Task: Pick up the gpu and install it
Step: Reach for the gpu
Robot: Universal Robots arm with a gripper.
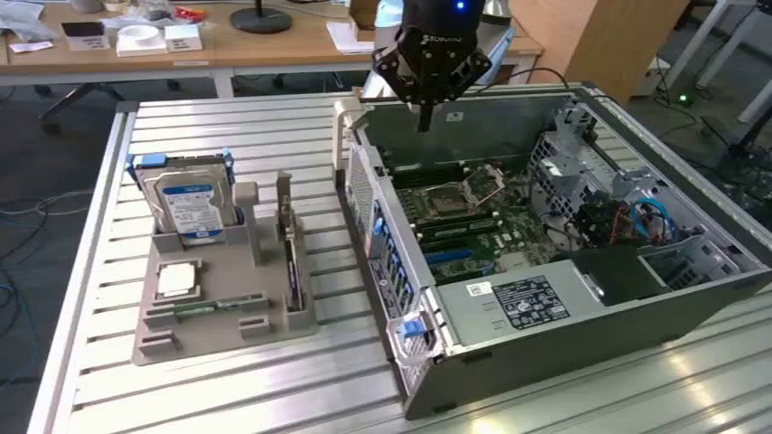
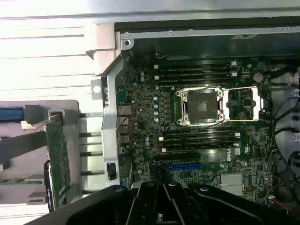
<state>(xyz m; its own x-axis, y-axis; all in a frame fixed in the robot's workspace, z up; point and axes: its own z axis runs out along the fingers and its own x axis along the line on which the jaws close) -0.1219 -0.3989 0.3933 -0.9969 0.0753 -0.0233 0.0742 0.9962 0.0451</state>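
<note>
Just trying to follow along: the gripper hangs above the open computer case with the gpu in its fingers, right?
Not quite. The gripper does hang above the open computer case, but it is shut and holds nothing. The exterior view shows the gpu standing on edge in the grey holder beside the case.

In the exterior view, at eleven o'clock you have a wooden desk (image 1: 241, 50) carrying a black lamp base (image 1: 260, 20); at one o'clock, a wooden cabinet (image 1: 603, 36); at nine o'clock, dark floor (image 1: 49, 154) with loose cables (image 1: 14, 212).
</note>
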